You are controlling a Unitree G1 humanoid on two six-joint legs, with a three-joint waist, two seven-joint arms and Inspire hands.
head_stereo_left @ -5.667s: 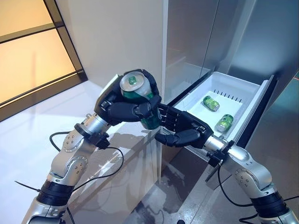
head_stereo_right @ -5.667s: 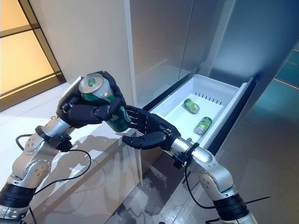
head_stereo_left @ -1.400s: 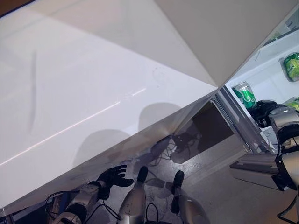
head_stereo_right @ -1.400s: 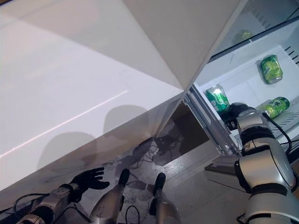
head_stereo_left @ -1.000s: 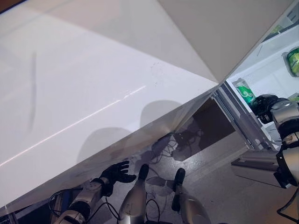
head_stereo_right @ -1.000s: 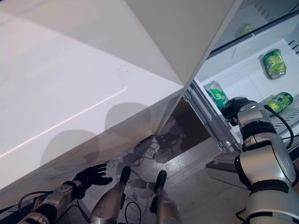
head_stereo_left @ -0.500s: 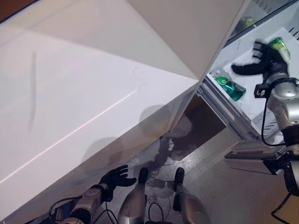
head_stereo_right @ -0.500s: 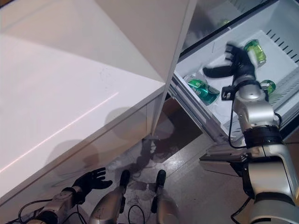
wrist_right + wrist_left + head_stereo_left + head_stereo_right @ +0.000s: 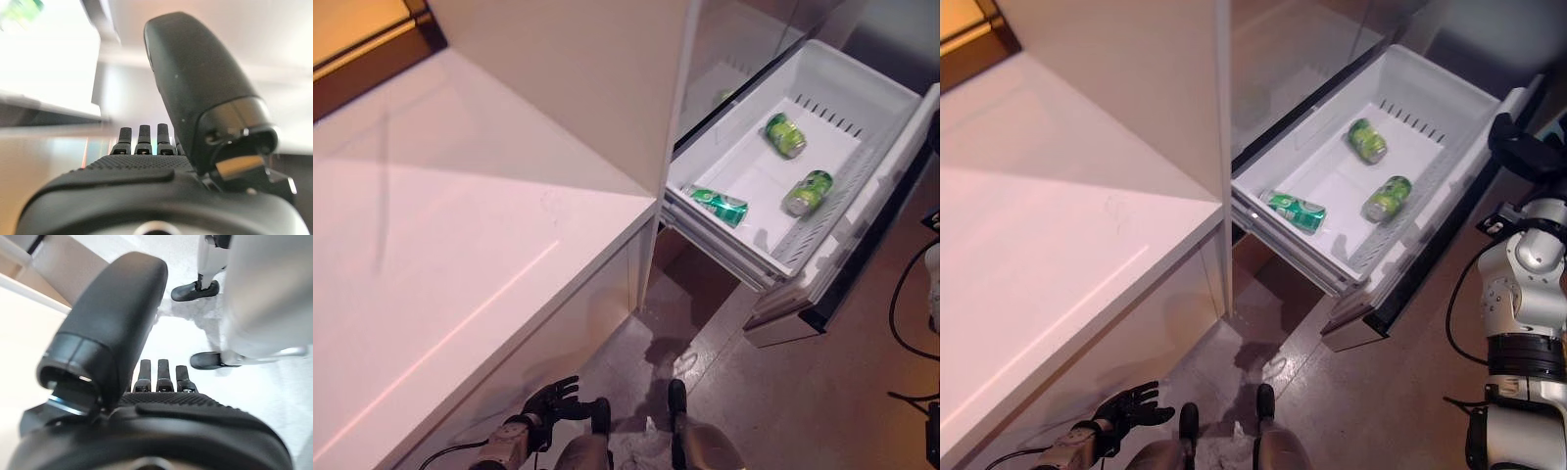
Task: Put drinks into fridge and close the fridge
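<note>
The white fridge drawer stands pulled out below the fridge's grey door. Green cans lie on their sides in it: one by the near left wall, others further to the right. My right hand is open and empty, outside the drawer next to the far end of its dark front panel. Its straight fingers show in the right wrist view. My left hand hangs low near the floor, open and empty; its fingers are straight.
A long white counter runs along the left, its end meeting the fridge's side panel. The brown floor lies in front of the drawer. A dark-framed window is at the upper left.
The camera has swung, so the whole picture shifted. My right hand has let go of the can, which now lies in the drawer, and has drawn back out past the drawer's front.
</note>
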